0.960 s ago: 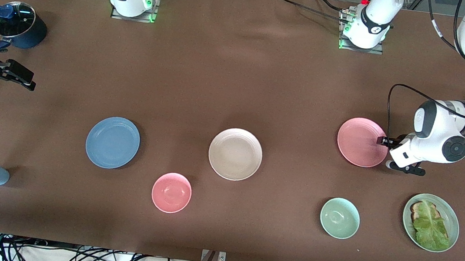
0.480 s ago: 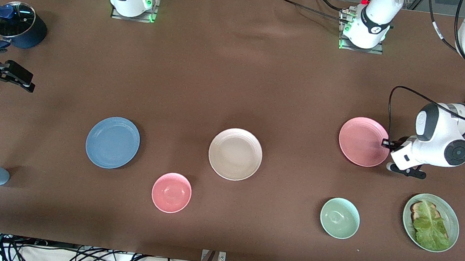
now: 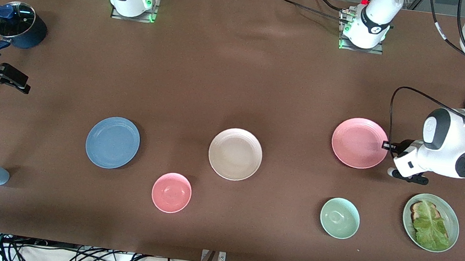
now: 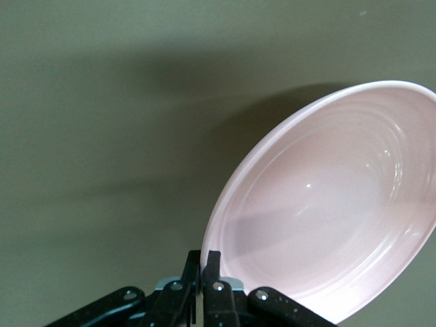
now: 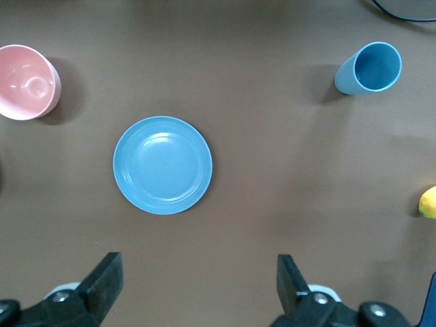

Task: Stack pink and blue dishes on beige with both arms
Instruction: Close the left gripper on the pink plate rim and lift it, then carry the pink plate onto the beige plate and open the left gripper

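The jaws of the left gripper have just closed on the 3 o'clock rim of the pink plate and tipped it up, so carrying to the beige plate can begin. The right gripper waits with open jaws above the blue plate.

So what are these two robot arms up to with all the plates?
The left gripper has pinched the rim of the pink plate at the left arm's end of the table; in the left wrist view the plate looks tipped up off the cloth. The right gripper hangs open above the blue plate, which lies flat and untouched. The beige plate sits bare in the middle, between them, so nothing is stacked yet.
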`<state>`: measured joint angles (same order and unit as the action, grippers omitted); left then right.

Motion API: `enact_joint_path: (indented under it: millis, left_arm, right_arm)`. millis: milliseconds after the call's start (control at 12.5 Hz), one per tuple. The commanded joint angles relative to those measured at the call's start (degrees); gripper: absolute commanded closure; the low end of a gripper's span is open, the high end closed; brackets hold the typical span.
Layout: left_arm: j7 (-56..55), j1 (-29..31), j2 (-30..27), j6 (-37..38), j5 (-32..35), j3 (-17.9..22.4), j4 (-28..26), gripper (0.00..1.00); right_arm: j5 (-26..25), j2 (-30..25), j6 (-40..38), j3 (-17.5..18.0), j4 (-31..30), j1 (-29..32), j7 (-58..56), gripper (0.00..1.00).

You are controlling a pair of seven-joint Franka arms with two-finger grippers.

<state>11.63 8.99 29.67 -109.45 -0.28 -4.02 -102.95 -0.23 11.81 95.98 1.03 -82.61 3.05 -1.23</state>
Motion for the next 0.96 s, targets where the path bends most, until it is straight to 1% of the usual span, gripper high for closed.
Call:
enact_joint_path:
  millis: [0, 160, 240, 400, 560, 720, 880]
  left_arm:
    - [-1.35, -0.20, 0.48, 6.17, -1.39, -1.16, 4.86, 1.00]
    - [-6.51, -0.20, -0.13, 7.93, -1.48, -4.14, 6.27, 1.00]
    - [-8.89, -0.20, -0.13, 8.20, -2.00, -6.16, 6.88, 1.00]
    - [-13.28, -0.72, -0.13, 8.11, -3.94, -8.88, 7.15, 1.00]
    - [-17.50, -1.77, 0.39, 8.03, -5.16, -12.31, 9.60, 1.00]
    - [-22.25, -5.89, 1.53, 7.67, -7.44, -12.50, 11.36, 1.00]
    - [-26.38, -10.02, 3.37, 7.41, -8.51, -12.50, 13.38, 1.00]
  right_arm:
    - [-0.03, 0.24, -0.01, 0.37, 0.69, 1.96, -0.61, 0.00]
    - [-0.30, 0.85, -0.09, 0.46, 0.61, 1.87, -0.44, 0.00]
    - [-0.12, 1.46, 0.08, 0.46, 0.61, 1.70, -0.26, 0.00]
    - [0.23, 1.99, -0.09, 0.81, 0.17, 1.61, -0.97, 0.00]
    - [0.14, 2.43, -0.88, 1.08, -0.36, 0.56, -0.88, 0.00]
    - [0.40, 2.08, -2.20, 1.34, -0.45, 0.21, 0.00, 0.00]
    - [0.32, 1.64, -2.90, 2.48, -0.62, 0.03, 0.09, 0.00]
